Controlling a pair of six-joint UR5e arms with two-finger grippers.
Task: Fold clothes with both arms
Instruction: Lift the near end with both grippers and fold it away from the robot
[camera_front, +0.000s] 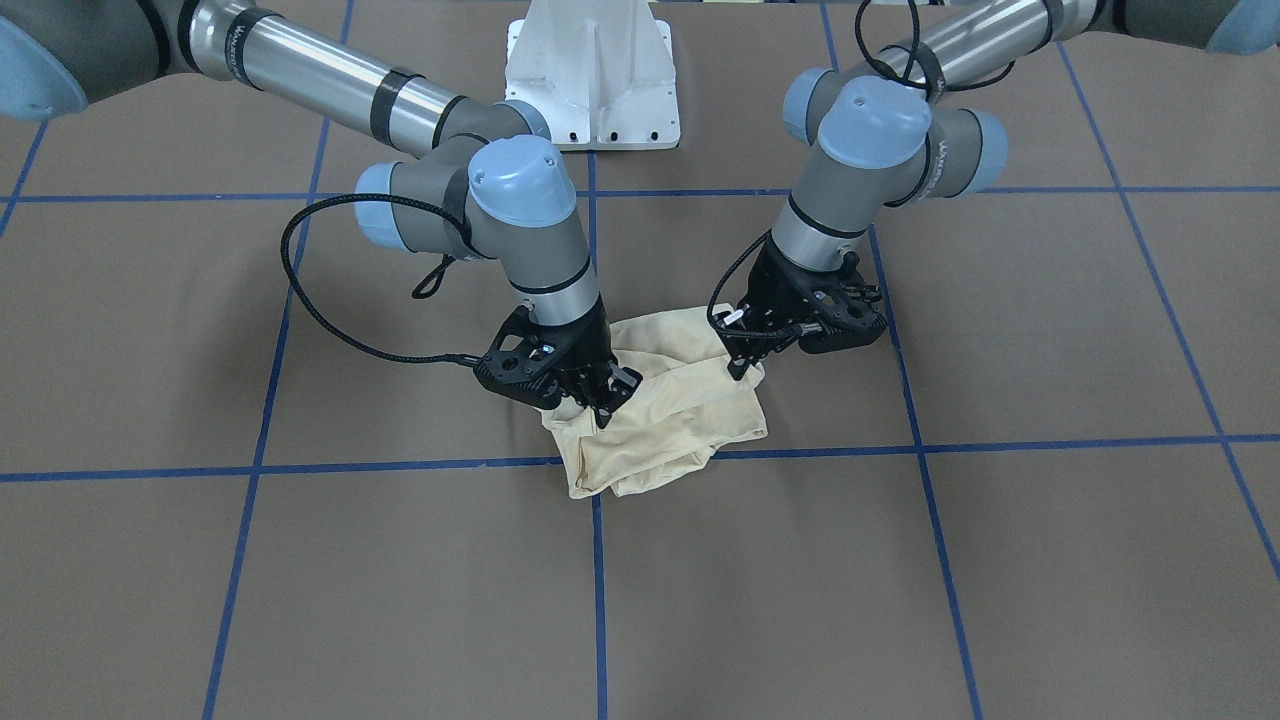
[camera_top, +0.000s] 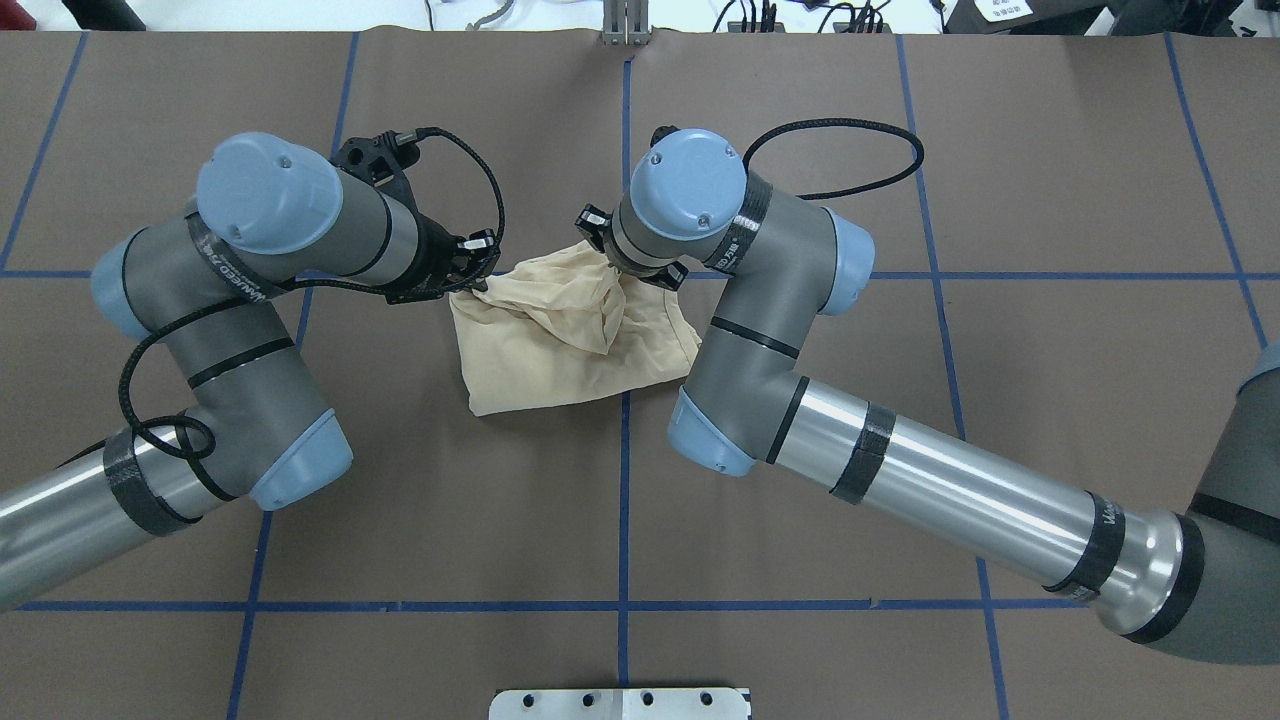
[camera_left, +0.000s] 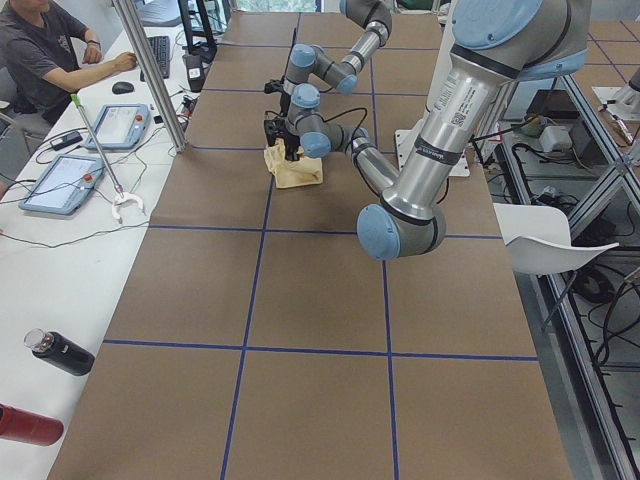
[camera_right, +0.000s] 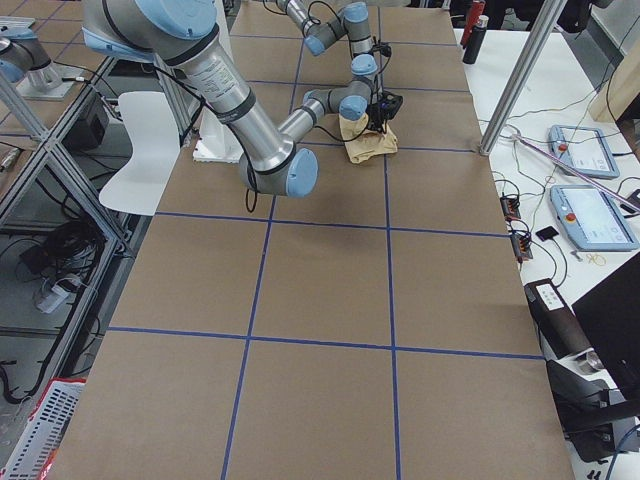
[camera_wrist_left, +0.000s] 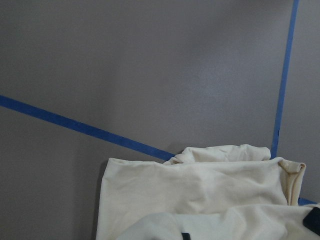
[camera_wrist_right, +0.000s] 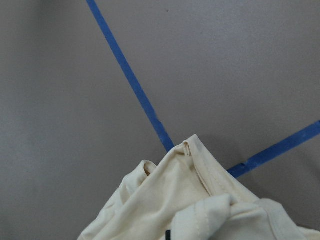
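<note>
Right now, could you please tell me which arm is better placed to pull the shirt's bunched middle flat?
Probably the right: the right gripper is on the raised folds of the shirt, while the left gripper sits at its edge.

Between the jaws of the black left gripper (camera_front: 748, 362) and black right gripper (camera_front: 603, 398), the T-shirt (camera_front: 690, 425) is pale cream-yellow (plain on every visible fold). Below them, the table (camera_front: 300, 600) is brown, gridded blue.

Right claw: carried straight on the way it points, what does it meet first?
The T-shirt. The right claw points down with its tips in the bunched fabric, so there looks to be no gap; under the cloth lies the table. Fold thickness is unclear.
</note>
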